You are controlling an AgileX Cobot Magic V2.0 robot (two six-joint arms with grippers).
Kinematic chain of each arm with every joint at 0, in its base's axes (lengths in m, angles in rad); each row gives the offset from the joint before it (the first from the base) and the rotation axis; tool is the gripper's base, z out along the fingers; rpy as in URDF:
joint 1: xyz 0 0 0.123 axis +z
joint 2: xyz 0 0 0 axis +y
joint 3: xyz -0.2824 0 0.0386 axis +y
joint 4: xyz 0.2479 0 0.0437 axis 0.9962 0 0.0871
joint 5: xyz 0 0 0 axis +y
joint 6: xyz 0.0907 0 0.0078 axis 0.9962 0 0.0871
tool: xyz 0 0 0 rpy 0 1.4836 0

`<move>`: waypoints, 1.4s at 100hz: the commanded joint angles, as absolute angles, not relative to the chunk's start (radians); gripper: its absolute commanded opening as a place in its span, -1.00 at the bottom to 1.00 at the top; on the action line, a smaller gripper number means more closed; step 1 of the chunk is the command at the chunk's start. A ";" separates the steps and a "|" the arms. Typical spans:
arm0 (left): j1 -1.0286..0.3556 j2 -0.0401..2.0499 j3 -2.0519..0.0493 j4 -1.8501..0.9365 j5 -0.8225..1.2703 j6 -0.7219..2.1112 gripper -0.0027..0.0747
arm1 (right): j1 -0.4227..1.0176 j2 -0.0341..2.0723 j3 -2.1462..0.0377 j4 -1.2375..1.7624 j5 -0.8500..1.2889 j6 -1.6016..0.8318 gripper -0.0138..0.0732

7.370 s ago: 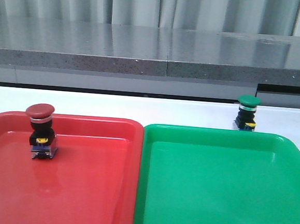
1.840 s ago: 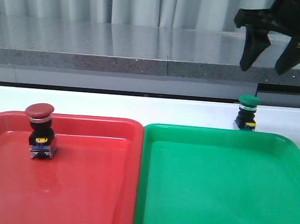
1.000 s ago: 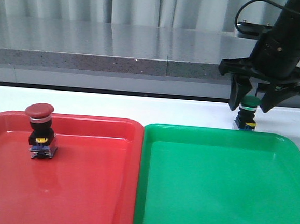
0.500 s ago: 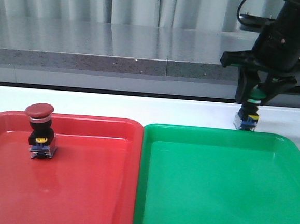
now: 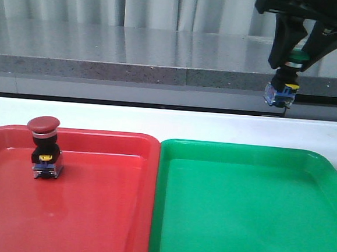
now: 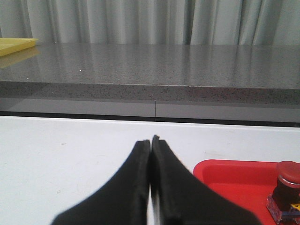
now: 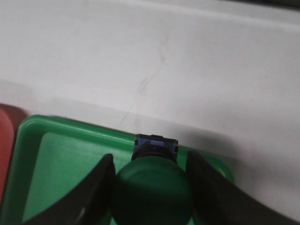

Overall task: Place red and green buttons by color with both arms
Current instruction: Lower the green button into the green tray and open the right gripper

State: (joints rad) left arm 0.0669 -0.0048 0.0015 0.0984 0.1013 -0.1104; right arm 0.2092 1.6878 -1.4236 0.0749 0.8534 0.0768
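Lifted off the white worktop (image 5: 157,122) since a moment before: the small green-capped mushroom push button (image 5: 284,82), clamped at its cap by the right black claw (image 5: 299,50). Still to be carried over the flat green plastic tray (image 5: 237,213). Left black claw (image 6: 151,143) pressed shut on nothing, idle beside the red-capped push button (image 5: 44,148) standing in the flat red plastic tray (image 5: 92,207).

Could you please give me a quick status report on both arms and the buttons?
Right gripper shut on green button, lifted above table. Left gripper shut, empty. Red button in red tray. Green tray unobstructed.
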 commanded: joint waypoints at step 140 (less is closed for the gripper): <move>0.069 -0.036 0.043 0.097 0.022 -0.117 -0.98 | 0.328 1.651 -1.062 0.102 0.540 0.240 0.19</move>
